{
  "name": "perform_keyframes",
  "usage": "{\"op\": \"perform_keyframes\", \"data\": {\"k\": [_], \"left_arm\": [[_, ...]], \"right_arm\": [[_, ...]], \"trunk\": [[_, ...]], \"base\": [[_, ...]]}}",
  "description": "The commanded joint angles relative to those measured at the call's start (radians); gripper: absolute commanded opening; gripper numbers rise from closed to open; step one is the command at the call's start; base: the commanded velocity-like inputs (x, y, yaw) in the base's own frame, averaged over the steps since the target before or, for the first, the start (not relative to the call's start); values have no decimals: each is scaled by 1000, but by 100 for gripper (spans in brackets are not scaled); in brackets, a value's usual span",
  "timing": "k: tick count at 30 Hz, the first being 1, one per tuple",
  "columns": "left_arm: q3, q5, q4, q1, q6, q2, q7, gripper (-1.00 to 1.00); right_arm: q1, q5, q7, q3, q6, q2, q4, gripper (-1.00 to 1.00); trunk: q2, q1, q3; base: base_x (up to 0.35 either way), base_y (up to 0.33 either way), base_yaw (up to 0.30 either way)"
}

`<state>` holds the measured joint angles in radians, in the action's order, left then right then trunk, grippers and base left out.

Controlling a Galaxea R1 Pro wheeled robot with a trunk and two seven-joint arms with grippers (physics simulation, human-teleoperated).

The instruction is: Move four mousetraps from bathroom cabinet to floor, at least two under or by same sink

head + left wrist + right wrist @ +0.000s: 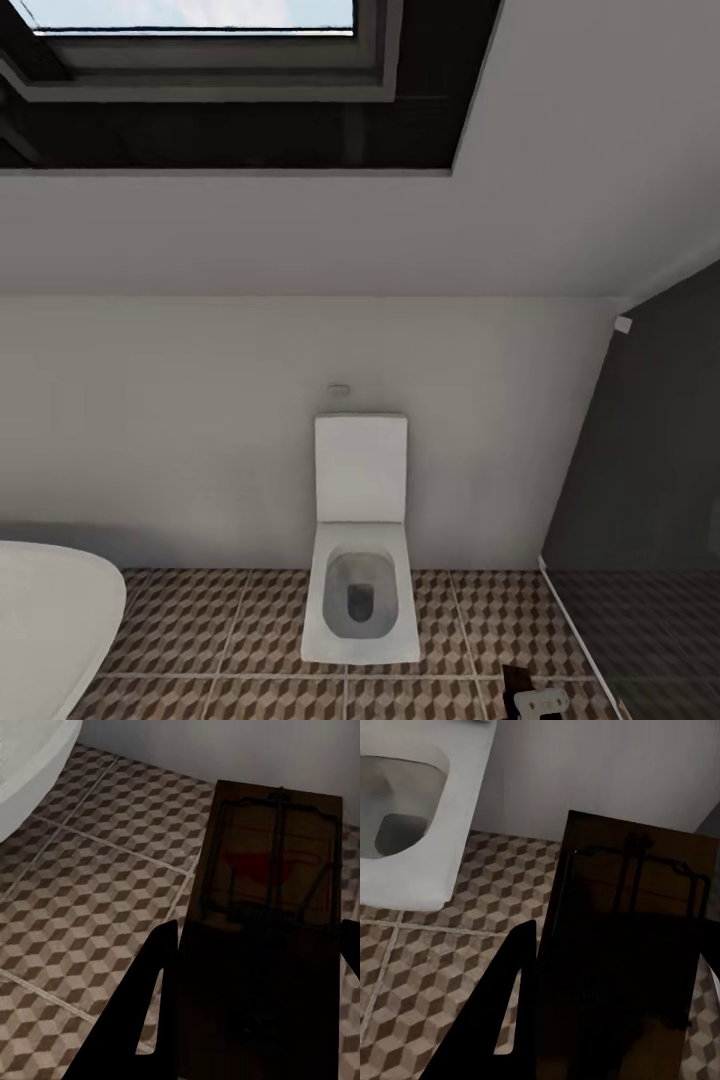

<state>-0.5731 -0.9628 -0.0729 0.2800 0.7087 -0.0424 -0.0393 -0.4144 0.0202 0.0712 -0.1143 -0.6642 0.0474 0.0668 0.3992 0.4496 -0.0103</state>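
Note:
In the left wrist view my left gripper (259, 937) is shut on a mousetrap (270, 870), a dark-brown slab with wire parts, held above the bathroom floor (97, 892). In the right wrist view my right gripper (615, 941) is likewise shut on a second mousetrap (630, 892), held over the floor (442, 967) beside the toilet. A black finger (150, 1005) shows at each slab's side. At the bottom edge of the head view, a small dark piece with a pale part (532, 697) peeks in. The cabinet and the sink are out of view.
A white toilet (360, 580) stands against the wall straight ahead. A white bathtub (45, 620) curves in at the lower left, also near the left gripper (30, 765). A dark glass partition (640, 520) closes the right side. Patterned floor tiles (230, 640) lie between tub and toilet.

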Motion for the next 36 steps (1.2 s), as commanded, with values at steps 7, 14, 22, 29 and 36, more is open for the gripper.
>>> {"op": "perform_keyframes", "data": {"k": [7, 14, 22, 29, 36], "left_arm": [[-7, 4, -2, 0, 1, 1, -8, -100], [-7, 4, -2, 0, -1, 1, -8, -100], [-7, 4, -2, 0, -3, 0, -8, -100], [-7, 3, -2, 0, 1, 1, -8, -100], [-7, 4, -2, 0, 0, 1, -9, -100]], "right_arm": [[-1, 0, 4, -8, -5, 0, 4, -100], [-1, 0, 4, -8, -5, 0, 4, -100], [-1, 0, 4, -8, -5, 0, 4, -100], [-1, 0, 4, -8, -5, 0, 4, -100], [-1, 0, 4, -8, -5, 0, 4, -100]], "trunk": [[1, 0, 0], [1, 0, 0], [1, 0, 0], [1, 0, 0], [1, 0, 0]], "base": [[12, 0, 5], [279, -52, 0], [320, -23, 0], [236, -85, 0], [48, -37, 0]]}}
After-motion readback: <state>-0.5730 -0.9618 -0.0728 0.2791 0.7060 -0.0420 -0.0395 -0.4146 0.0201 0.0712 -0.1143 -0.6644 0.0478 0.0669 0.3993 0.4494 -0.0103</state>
